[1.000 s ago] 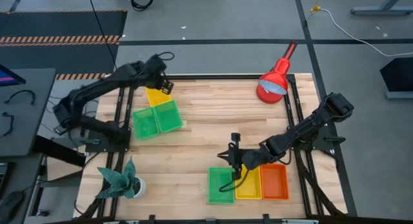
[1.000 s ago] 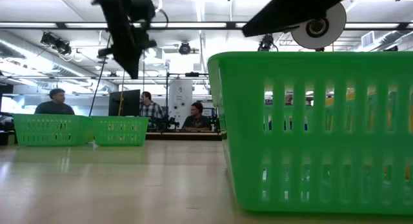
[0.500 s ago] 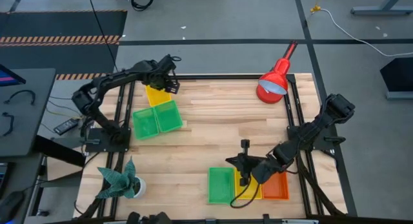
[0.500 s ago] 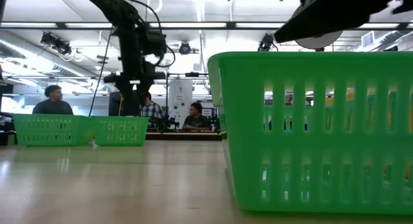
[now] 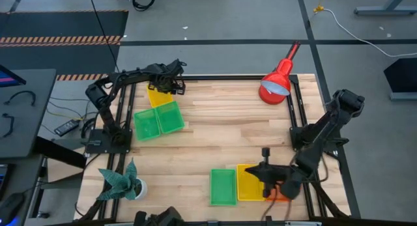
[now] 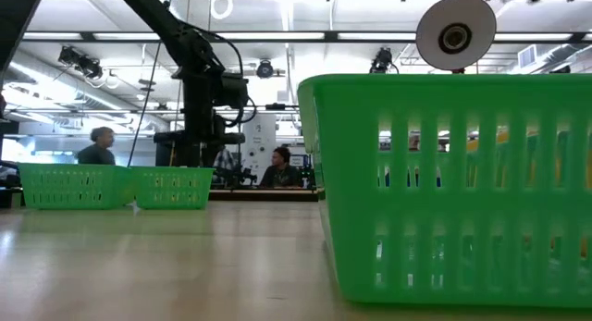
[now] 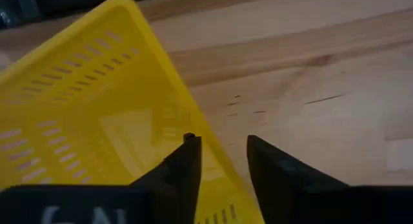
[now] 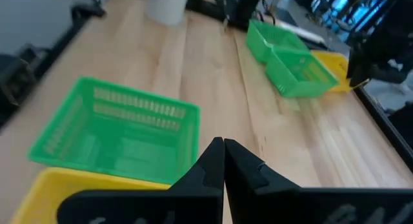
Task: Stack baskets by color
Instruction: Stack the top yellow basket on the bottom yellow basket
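Note:
A yellow basket [image 5: 156, 97] [image 7: 84, 108] sits flat at the table's far left, beside two green baskets [image 5: 158, 120] [image 6: 116, 186]. My left gripper [image 5: 176, 84] [image 7: 219, 146] points down at the yellow basket's right side and is open, one finger inside the basket and one outside. Near the front edge, a green basket [image 5: 223, 187] [image 8: 116, 130], a yellow basket [image 5: 247, 187] and an orange basket [image 5: 281, 195] stand in a row. My right gripper [image 5: 259, 174] [image 8: 224, 145] hovers shut above that yellow basket, and its arm hides most of the orange basket. My left gripper stands astride the far yellow basket's right side wall [image 7: 222, 175], coming from above. Whether either finger touches the wall, I cannot tell. The basket lies flat on the table.
A red desk lamp [image 5: 277, 83] lies at the table's far right. A potted plant [image 5: 120, 180] stands at the near left corner. Bare wood [image 5: 221, 131] spans the middle of the table. People sit in the room beyond the table [image 6: 277, 166].
My left gripper has come down and toward the table's right, from above the far yellow basket to that basket's right wall, and its wrist has turned. My right gripper has swung toward the table's right and near edge, from the front green basket to above the front yellow basket.

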Action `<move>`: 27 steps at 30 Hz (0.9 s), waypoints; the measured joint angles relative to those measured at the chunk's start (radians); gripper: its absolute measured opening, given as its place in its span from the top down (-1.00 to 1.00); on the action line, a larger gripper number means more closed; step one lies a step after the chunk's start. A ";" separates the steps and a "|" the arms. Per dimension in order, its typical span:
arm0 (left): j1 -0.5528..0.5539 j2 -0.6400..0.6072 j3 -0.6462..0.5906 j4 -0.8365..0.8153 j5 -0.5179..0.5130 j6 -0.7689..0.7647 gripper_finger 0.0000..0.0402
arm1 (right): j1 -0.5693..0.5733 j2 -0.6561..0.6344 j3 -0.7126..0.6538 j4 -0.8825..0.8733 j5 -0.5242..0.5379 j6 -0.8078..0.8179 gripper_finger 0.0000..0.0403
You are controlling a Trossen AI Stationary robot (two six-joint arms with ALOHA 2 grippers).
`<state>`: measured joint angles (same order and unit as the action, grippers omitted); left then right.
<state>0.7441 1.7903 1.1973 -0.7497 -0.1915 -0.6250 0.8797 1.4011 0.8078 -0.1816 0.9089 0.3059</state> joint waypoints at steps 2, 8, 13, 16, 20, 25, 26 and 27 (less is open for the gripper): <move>0.007 0.005 0.000 0.016 -0.009 0.000 0.48 | 0.038 -0.031 0.000 -0.011 0.022 0.005 0.97; 0.027 0.007 0.000 0.039 -0.007 0.001 0.90 | 0.142 -0.098 0.000 -0.040 0.087 0.008 0.97; 0.021 0.001 0.000 0.036 0.021 0.000 0.92 | 0.201 -0.121 0.000 -0.052 0.096 0.015 0.97; -0.006 -0.028 0.000 0.009 0.036 -0.001 0.93 | 0.232 -0.122 0.000 -0.052 0.096 0.017 0.97; -0.065 -0.105 0.000 -0.013 0.043 -0.021 0.93 | 0.271 -0.122 0.000 -0.057 0.118 0.026 0.97; -0.173 -0.233 0.025 -0.037 0.039 -0.074 0.95 | 0.329 -0.122 0.000 -0.065 0.202 0.035 0.97; -0.206 -0.252 0.042 -0.050 0.037 -0.085 0.95 | 0.340 -0.122 0.001 -0.065 0.219 0.035 0.97; -0.237 -0.267 0.064 -0.059 0.034 -0.101 0.95 | 0.350 -0.122 0.001 -0.065 0.230 0.035 0.97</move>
<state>0.5067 1.5232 1.2614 -0.8082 -0.1577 -0.7257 1.2297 1.2789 0.8085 -0.2466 1.1386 0.3409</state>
